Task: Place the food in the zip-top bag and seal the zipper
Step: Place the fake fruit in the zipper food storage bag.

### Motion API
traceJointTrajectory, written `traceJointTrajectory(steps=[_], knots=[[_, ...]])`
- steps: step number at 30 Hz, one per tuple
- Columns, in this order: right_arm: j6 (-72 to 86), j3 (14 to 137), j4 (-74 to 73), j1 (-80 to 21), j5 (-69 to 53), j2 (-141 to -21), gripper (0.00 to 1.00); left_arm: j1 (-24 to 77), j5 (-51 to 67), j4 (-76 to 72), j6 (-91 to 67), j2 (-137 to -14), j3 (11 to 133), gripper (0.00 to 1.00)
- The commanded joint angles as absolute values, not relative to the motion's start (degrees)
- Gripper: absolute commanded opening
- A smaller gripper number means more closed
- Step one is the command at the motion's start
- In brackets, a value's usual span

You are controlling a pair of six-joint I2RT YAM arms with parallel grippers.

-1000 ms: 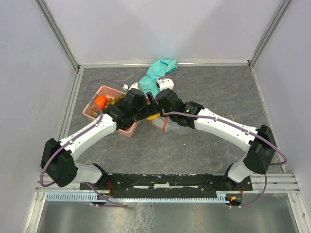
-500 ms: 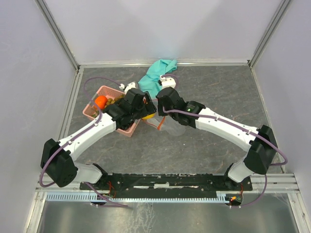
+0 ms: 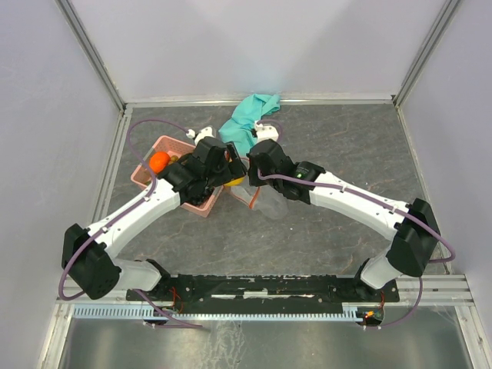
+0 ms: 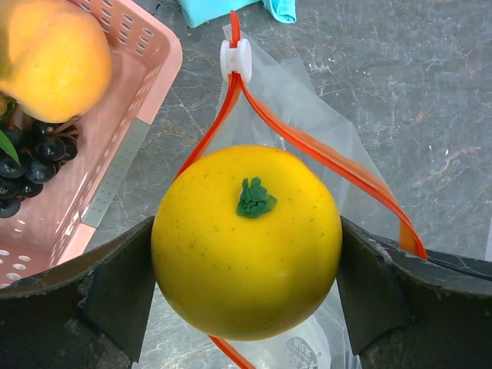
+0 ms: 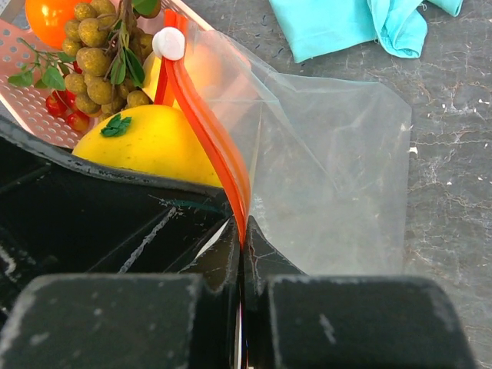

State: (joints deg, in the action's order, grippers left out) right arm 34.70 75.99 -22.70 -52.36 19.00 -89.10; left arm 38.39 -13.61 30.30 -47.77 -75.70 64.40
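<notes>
My left gripper [image 4: 246,261] is shut on a round yellow fruit [image 4: 246,238] with a green stem and holds it right above the open mouth of the clear zip-top bag [image 4: 307,115]. The fruit also shows in the top view [image 3: 234,181]. The red-orange zipper [image 4: 323,154] gapes open, its white slider [image 4: 235,59] at the far end. My right gripper [image 5: 244,238] is shut on the zipper strip [image 5: 207,131] and holds the bag's [image 5: 330,177] edge up. An orange fruit [image 5: 48,17], brown berries [image 5: 100,69] and tiny red pieces [image 5: 65,111] lie in the pink basket [image 4: 146,92].
A teal cloth [image 3: 247,117] lies at the back behind the bag. The pink basket [image 3: 157,147] stands left of the bag. The metal frame rails [image 3: 115,165] border the grey table.
My left gripper has carried the yellow fruit slightly back and left over the bag mouth. My right gripper has held the zipper, and the bag has shifted a little.
</notes>
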Motion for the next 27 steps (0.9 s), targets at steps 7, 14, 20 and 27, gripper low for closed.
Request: traceJointTrajectory(steps=[7,14,20,27], knots=[[36.3,74.7,-19.3,-51.4,18.1,-86.5,0.04,39.1,-8.4,26.6,-46.6,-73.0,66.7,1.00],[37.5,73.7,-18.9,-50.9,17.5,-85.5,0.04,39.1,-5.2,24.5,-49.6,-71.5,65.8,1.00],[38.3,73.6,-18.6,-49.9,16.1,-84.8,0.05,39.1,-4.4,22.6,-51.2,-70.3,64.0,0.88],[35.9,76.4,-21.0,-49.9,15.3,-85.8,0.05,39.2,-4.4,22.7,-51.2,-72.9,60.6,0.68]])
